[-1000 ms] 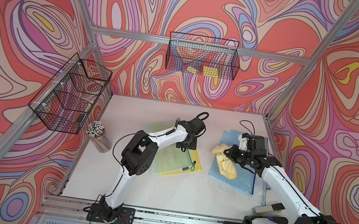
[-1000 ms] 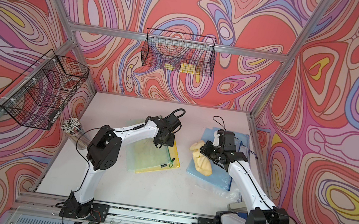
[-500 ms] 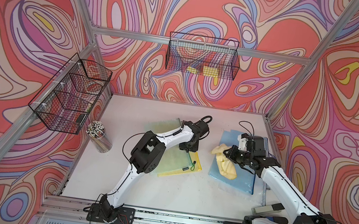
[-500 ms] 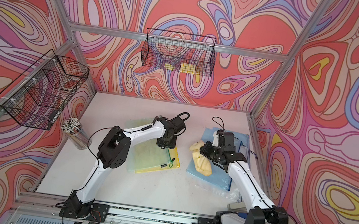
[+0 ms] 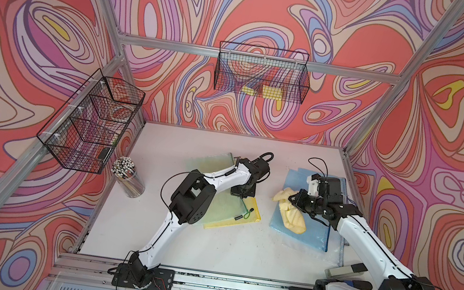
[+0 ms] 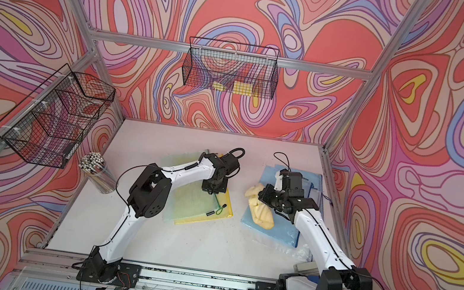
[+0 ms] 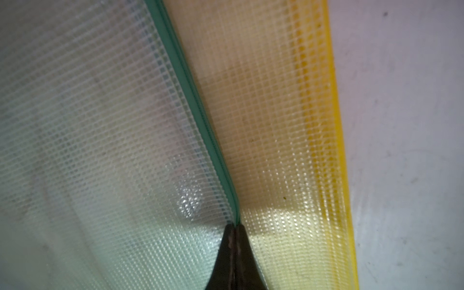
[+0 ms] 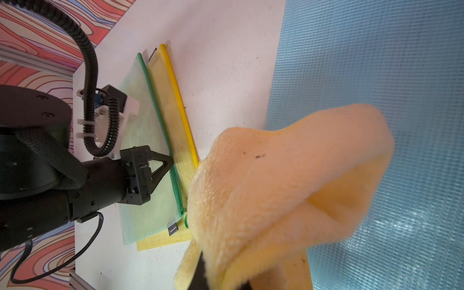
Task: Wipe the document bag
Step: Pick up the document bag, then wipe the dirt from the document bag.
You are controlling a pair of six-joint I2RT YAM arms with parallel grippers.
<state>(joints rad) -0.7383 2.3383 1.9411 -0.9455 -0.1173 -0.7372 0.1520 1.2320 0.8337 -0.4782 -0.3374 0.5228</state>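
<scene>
Wiping job, seen from the bench (image 5: 178, 243) front | right fingers (image 8: 200, 273) clamp a fluffy yellow cloth (image 5: 291, 220) bunched on the blue mesh document bag (image 5: 310, 238), flat at bench right | left fingers (image 7: 227, 251) closed, pinching the zip edge of a translucent green mesh bag (image 5: 224, 208) atop a yellow mesh bag (image 5: 224, 227) | bags look light, floppy, slick; best held by the stiffer zip edge | cloth hides the right fingers' bite.
</scene>
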